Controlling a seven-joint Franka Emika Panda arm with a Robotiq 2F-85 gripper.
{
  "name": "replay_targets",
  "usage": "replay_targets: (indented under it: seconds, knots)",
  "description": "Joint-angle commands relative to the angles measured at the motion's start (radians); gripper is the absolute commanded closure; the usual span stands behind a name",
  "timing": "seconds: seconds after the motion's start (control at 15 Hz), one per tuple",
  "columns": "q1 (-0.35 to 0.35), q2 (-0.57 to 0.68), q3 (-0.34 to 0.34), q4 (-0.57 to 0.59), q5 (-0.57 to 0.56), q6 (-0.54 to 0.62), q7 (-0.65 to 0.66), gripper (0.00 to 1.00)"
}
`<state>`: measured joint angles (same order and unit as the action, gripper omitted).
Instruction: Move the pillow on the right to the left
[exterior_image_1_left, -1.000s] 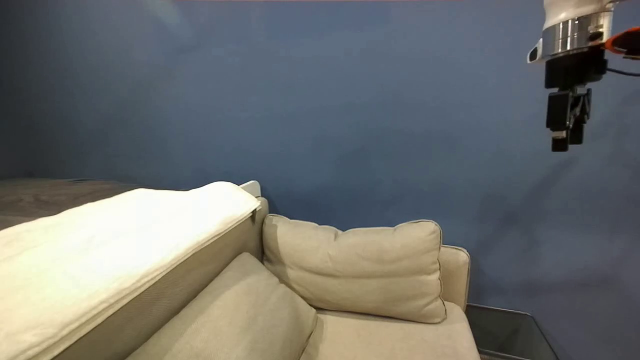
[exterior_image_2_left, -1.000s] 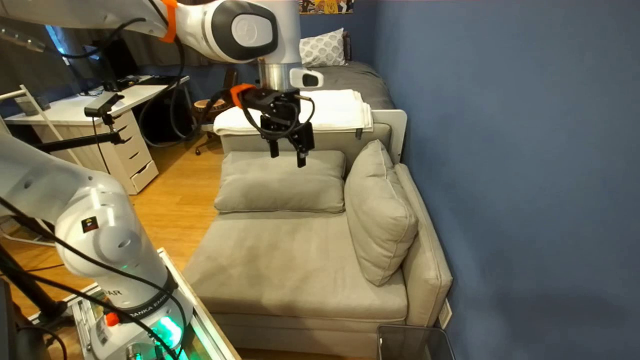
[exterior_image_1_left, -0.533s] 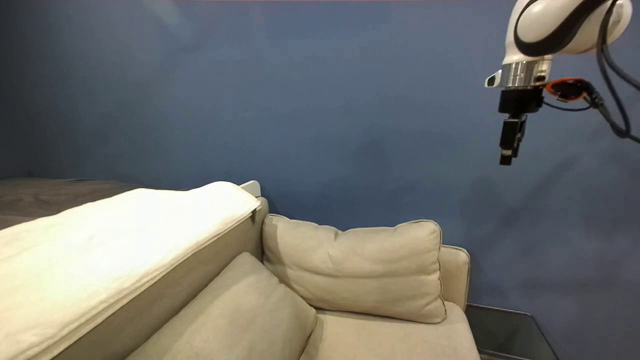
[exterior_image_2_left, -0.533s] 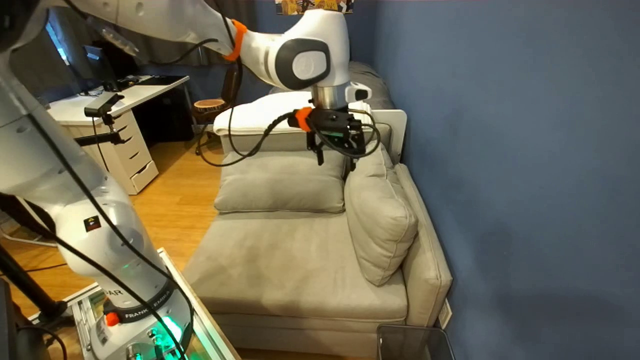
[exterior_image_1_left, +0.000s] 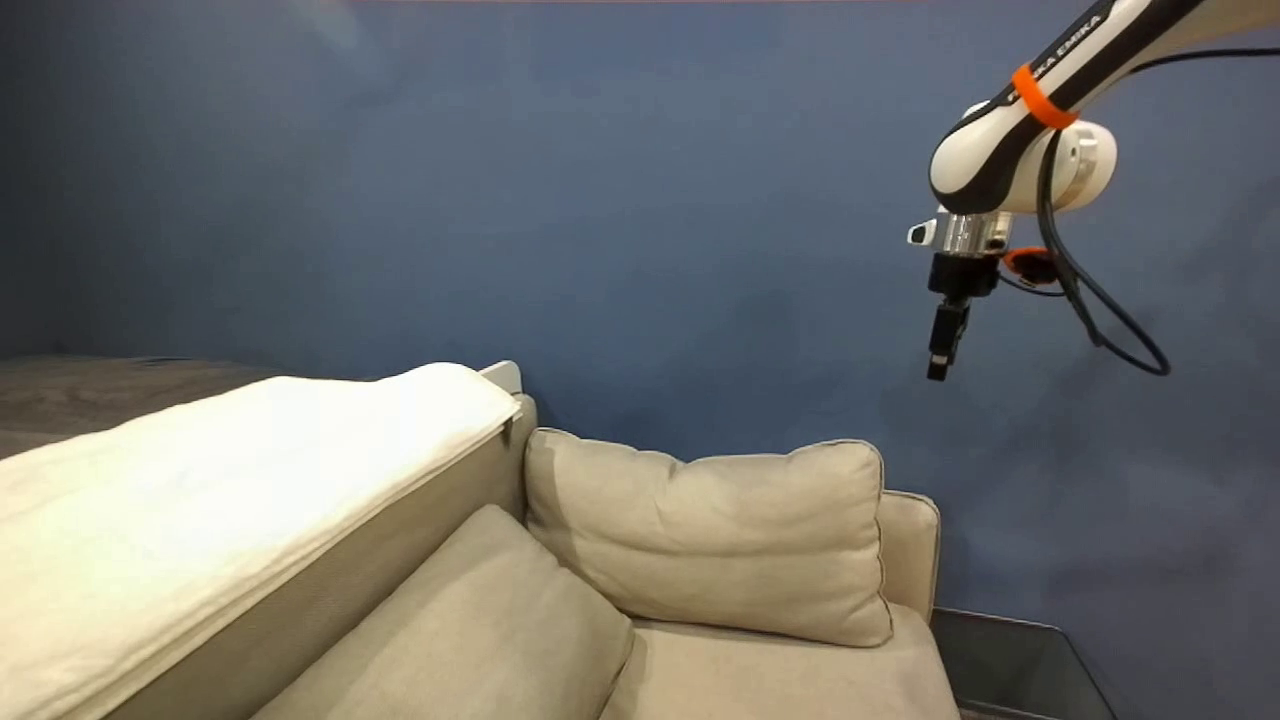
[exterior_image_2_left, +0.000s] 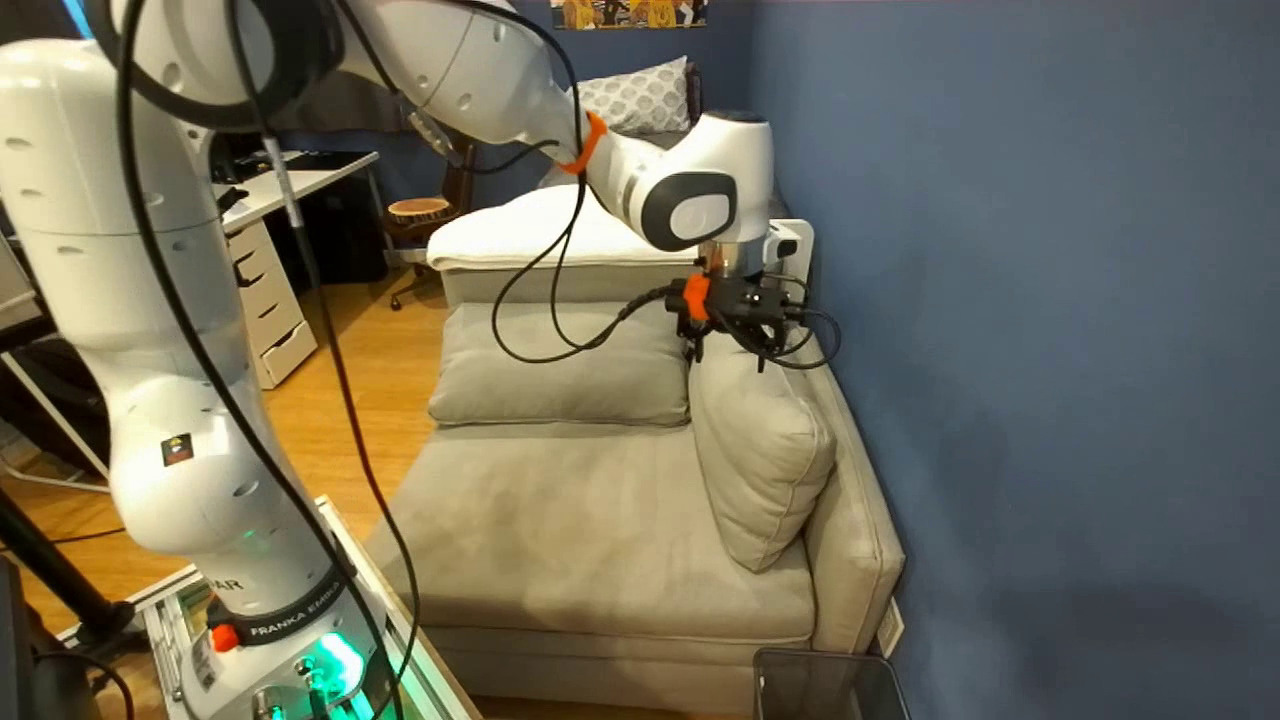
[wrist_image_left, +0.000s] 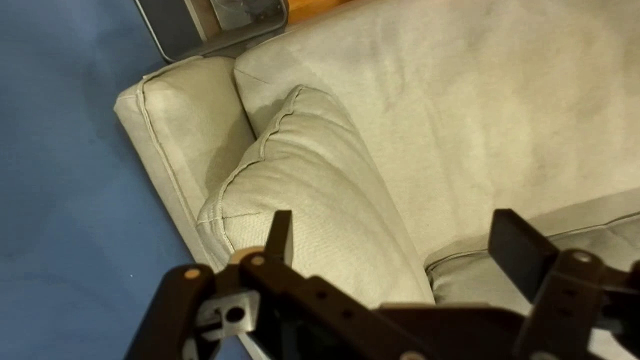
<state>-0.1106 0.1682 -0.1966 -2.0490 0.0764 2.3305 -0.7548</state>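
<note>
Datum: your beige sofa (exterior_image_2_left: 580, 550) | Blue wall (exterior_image_2_left: 1050, 300): just beside the sofa's raised side | Wood floor (exterior_image_2_left: 345, 400): along its open side | White desk (exterior_image_2_left: 300, 178), chair (exterior_image_2_left: 420, 207): you view both past that side | Bed (exterior_image_1_left: 110, 388): beyond one sofa end | Dark bin (exterior_image_2_left: 868, 682): by the opposite end

Two pieces on the beige sofa seat (exterior_image_2_left: 580, 520) right now: the plump pillow (exterior_image_2_left: 762, 450) on edge, tilted against the low rest (exterior_image_2_left: 855, 540) by the wall (exterior_image_2_left: 1020, 300), and just beside it the flatter cushion (exterior_image_2_left: 560, 388), leaning back!
</note>
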Motion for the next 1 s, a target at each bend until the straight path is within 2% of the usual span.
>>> replay_targets:
  seconds: [0.0,0.13,0.2,0.4,0.8,0.93]
  knots:
    - [-0.081,0.139,0.070,0.120,0.099,0.014,-0.147,0.00]
    - [-0.124,0.163,0.110,0.141,0.134,0.017,-0.256,0.00]
    - [-0.099,0.126,0.091,0.090,0.069,0.021,-0.149,0.00]
    - [-0.125,0.157,0.111,0.122,0.091,0.021,-0.211,0.00]
    - [-0.125,0.157,0.114,0.128,0.093,0.021,-0.217,0.00]
    - [-0.136,0.213,0.120,0.188,0.110,0.014,-0.230,0.00]
